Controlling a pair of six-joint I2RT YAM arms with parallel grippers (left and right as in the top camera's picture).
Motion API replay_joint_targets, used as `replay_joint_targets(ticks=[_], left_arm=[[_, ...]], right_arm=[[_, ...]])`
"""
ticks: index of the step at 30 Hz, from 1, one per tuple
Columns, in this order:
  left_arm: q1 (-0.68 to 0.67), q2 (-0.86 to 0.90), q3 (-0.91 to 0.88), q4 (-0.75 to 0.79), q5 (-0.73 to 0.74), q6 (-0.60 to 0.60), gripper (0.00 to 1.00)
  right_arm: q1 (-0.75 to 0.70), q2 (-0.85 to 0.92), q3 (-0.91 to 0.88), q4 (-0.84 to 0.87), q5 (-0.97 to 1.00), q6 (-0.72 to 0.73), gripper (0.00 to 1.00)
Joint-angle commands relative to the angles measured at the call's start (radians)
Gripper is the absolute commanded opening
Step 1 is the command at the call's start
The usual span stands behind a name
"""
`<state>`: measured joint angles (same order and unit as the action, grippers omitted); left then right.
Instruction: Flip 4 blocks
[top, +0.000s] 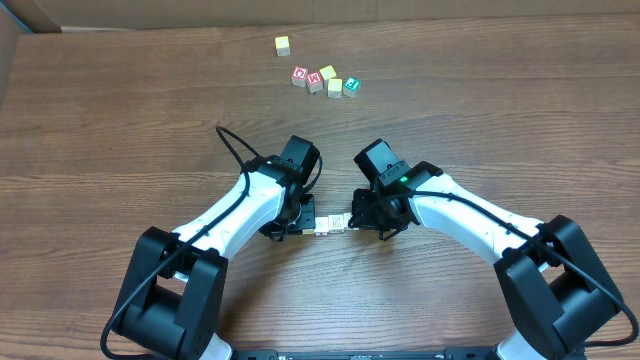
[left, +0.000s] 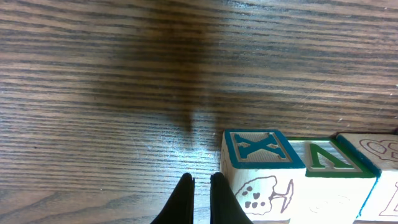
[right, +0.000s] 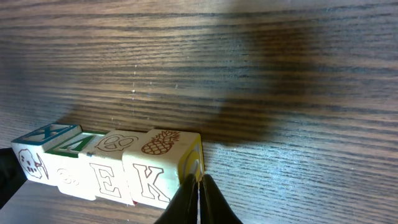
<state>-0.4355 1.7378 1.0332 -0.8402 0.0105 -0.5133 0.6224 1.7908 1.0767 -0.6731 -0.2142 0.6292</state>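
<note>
Overhead: the row of four blocks (top: 331, 224) lies on the wood-grain table (top: 120, 130), near the front middle. Its long axis runs left to right between the two arms. The left gripper (top: 308, 227) sits at the row's left end and the right gripper (top: 358, 221) at its right end. A wide stretch of tabletop separates the row from a cluster of cubes (top: 322, 78) and a lone yellow cube (top: 283, 45) at the far side.

Left wrist: the left gripper (left: 200, 182) is closed to a thin slit with nothing in it, just beside the blue "X" block (left: 258, 149) that ends the row. Whether it touches the block cannot be told.

Right wrist: the right gripper (right: 199, 184) has its fingers pressed together, empty, at the outer edge of the "K" block (right: 155, 168), which has a pineapple on its far side. The blocks stand flush, side by side, with the letters E and K on the top faces.
</note>
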Motion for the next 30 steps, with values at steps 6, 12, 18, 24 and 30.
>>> replay_joint_targets(ticks=[6, 12, 18, 24, 30], left_arm=[[0.003, 0.010, -0.006, 0.026, 0.016, 0.020, 0.04], [0.003, 0.010, -0.006, 0.029, 0.016, 0.019, 0.04], [0.003, 0.010, -0.006, 0.031, 0.016, 0.019, 0.04], [0.003, 0.010, -0.006, 0.045, 0.016, 0.019, 0.04], [0.003, 0.010, -0.006, 0.056, 0.016, 0.019, 0.04]], right_arm=[[0.005, -0.010, -0.006, 0.006, -0.050, 0.004, 0.06], [0.005, -0.010, -0.013, 0.007, -0.040, 0.004, 0.07], [0.005, -0.010, -0.029, 0.010, -0.014, 0.107, 0.07], [0.005, -0.010, -0.029, 0.024, -0.014, 0.109, 0.07], [0.005, -0.010, -0.029, 0.042, -0.011, 0.143, 0.07]])
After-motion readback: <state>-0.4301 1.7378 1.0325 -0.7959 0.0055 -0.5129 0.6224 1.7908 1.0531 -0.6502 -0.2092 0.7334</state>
